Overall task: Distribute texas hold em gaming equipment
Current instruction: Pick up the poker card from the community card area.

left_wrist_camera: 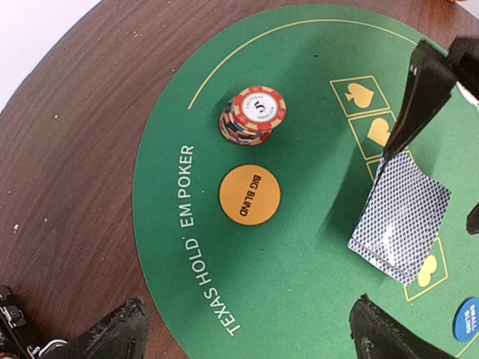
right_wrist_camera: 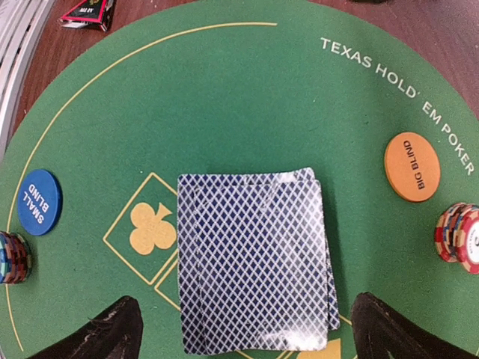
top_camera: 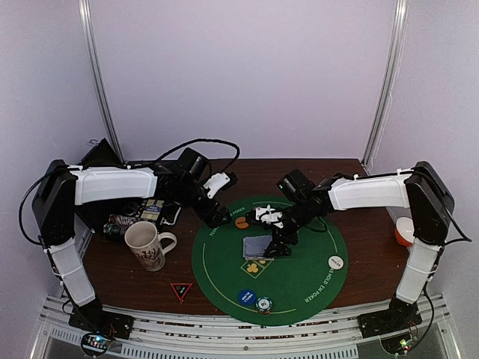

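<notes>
A small stack of blue-backed playing cards (right_wrist_camera: 254, 262) lies on the middle of the green mat (top_camera: 299, 288). My right gripper (right_wrist_camera: 243, 329) hovers open over the cards' right end, its fingers clear of both card edges. My left gripper (left_wrist_camera: 247, 336) hangs open over the mat's lettering with nothing between its fingers. Just beyond it lie the orange big-blind button (left_wrist_camera: 249, 194) and a red-white chip stack (left_wrist_camera: 254, 114). A blue small-blind button (top_camera: 247, 297) and a teal-white chip stack (top_camera: 263, 304) sit at the mat's front edge. A white button (top_camera: 336, 262) lies on the mat's right side.
A patterned cream mug (top_camera: 146, 245) stands left of the mat, with a dark box and small items behind it. A red-and-black triangle (top_camera: 181, 290) lies near the front edge. An orange bowl (top_camera: 405, 232) sits at the far right.
</notes>
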Motion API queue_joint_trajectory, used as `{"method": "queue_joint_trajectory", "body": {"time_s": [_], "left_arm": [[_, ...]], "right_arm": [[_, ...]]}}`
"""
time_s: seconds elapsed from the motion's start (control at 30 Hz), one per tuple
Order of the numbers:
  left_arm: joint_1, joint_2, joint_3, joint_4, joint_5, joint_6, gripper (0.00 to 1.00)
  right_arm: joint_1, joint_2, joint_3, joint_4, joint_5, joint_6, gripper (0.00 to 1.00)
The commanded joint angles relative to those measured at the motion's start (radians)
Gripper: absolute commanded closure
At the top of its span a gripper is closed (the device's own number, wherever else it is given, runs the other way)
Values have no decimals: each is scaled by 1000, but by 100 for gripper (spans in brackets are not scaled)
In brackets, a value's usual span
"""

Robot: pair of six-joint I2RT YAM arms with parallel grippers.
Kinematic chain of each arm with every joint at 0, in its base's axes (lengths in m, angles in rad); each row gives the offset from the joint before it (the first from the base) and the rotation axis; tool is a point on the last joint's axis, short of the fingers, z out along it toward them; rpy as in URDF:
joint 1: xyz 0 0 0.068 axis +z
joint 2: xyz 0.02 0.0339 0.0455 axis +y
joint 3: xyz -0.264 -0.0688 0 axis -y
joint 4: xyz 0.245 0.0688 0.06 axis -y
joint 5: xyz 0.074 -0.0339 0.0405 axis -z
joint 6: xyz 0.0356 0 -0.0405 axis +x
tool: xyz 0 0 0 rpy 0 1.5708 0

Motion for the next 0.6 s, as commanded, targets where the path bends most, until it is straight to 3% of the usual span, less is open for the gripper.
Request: {"method": "queue_joint_trajectory", "body": {"time_s": [0.0,0.57], "left_arm": [[15,-19,3,26,18,18,2],[26,-17,-3,25,22,29,2]], "right_arm": [[-1,56,26,-26,-10,-27,0],[2,55,36,-24,49,-20,0]]}}
